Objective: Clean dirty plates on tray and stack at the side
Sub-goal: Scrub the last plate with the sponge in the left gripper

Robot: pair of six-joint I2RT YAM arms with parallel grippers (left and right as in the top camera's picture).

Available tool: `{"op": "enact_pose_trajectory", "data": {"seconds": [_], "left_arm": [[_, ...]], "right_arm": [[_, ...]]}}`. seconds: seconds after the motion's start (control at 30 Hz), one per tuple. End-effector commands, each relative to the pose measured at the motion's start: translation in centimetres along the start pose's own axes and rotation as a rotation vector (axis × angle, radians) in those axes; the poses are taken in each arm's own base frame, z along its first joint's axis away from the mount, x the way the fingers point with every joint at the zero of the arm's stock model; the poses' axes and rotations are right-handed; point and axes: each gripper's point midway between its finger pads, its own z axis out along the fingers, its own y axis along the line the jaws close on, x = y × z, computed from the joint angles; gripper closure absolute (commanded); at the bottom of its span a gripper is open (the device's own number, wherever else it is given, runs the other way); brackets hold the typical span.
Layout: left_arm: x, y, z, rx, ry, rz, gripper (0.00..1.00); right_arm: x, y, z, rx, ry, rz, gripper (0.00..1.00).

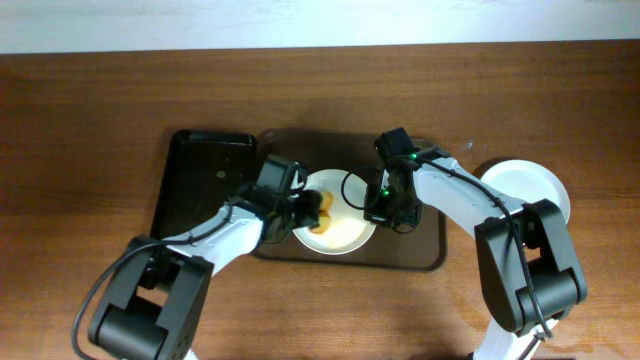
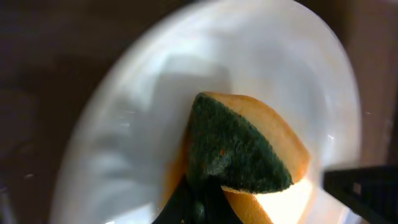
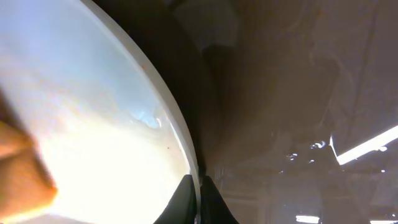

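A white plate (image 1: 345,232) lies on the dark brown tray (image 1: 425,255) at the table's middle. My left gripper (image 1: 305,210) is shut on a yellow sponge with a green scouring side (image 2: 239,146) and presses it on the plate (image 2: 130,124). My right gripper (image 1: 378,208) is shut on the plate's right rim (image 3: 180,140); its fingers (image 3: 198,196) pinch the edge. The sponge's orange edge (image 3: 22,171) shows at the left of the right wrist view.
A black tray (image 1: 185,165) lies left of the brown tray. A clean white plate (image 1: 530,185) sits on the wooden table (image 1: 100,110) at the right, partly under my right arm.
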Motion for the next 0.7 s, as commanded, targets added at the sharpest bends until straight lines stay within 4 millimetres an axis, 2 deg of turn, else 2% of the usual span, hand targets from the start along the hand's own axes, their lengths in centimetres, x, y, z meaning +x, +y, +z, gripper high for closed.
{"op": "enact_pose_trajectory", "data": {"seconds": [0.0,0.07,0.1,0.2,0.27,0.33,0.43,0.53,0.6,0.63,0.67], "left_arm": [[-1.5,3.3,-1.9,-0.158,-0.065,0.039,1.00],[-2.6,3.3,-3.1,-0.191,-0.116,0.076,1.00],[-4.1,2.8,-4.4,-0.203,-0.175,0.109,1.00],[-6.8,0.2,-7.6,-0.160,-0.279,0.150,1.00],[-7.4,-1.0,-9.9,-0.141,-0.313,0.155,1.00],[-6.8,-1.2,-11.8,-0.141,-0.313,0.155,1.00],[-5.6,0.2,-12.9,-0.208,-0.283,0.138,1.00],[-5.6,3.1,-14.3,-0.312,-0.287,0.092,1.00],[-6.0,5.9,-15.5,-0.394,-0.298,0.037,1.00],[-5.9,6.9,-15.8,-0.413,-0.288,0.014,1.00],[-5.6,8.1,-16.0,-0.443,-0.274,-0.012,1.00]], "right_arm": [[0.3,-1.3,0.1,0.063,-0.008,0.009,0.96],[0.3,-1.3,0.1,0.064,-0.007,0.010,0.96],[0.3,-1.3,0.1,0.065,-0.005,0.010,0.96],[0.5,-1.4,0.1,0.068,0.000,0.011,0.96],[0.5,-1.4,0.1,0.069,0.002,0.012,0.96],[0.5,-1.4,0.1,0.069,0.002,0.012,0.96],[0.5,-1.4,0.1,0.070,0.002,0.011,0.96],[0.4,-1.5,0.1,0.076,-0.004,0.008,0.96],[0.1,-1.4,0.1,0.071,-0.018,0.005,0.89],[-0.1,-1.3,0.1,0.067,-0.024,0.003,0.81],[-0.3,-1.2,0.2,0.062,-0.032,0.001,0.67]]}}
